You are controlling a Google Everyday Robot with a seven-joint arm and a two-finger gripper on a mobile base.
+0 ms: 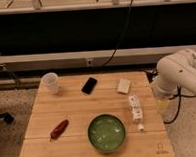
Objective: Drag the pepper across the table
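Claw (162, 104) hangs off the right edge of the surface (73, 104), jaws apart, just beside the white tube (136, 109). Tube and green bowl (106, 132) block the lower-right lane toward the pepper (59, 129). Mid band between bowl and black phone (89, 85) is free. White cup (50, 82) sits upper left, pale block (123, 86) upper right. Planks around the pepper are bare.

One table (76, 108) held one pepper (59, 129), one phone (89, 85), one cup (50, 82), one bowl (106, 132), one block (123, 85) and one tube (136, 109). One gripper (162, 105) hung at the frame's right.
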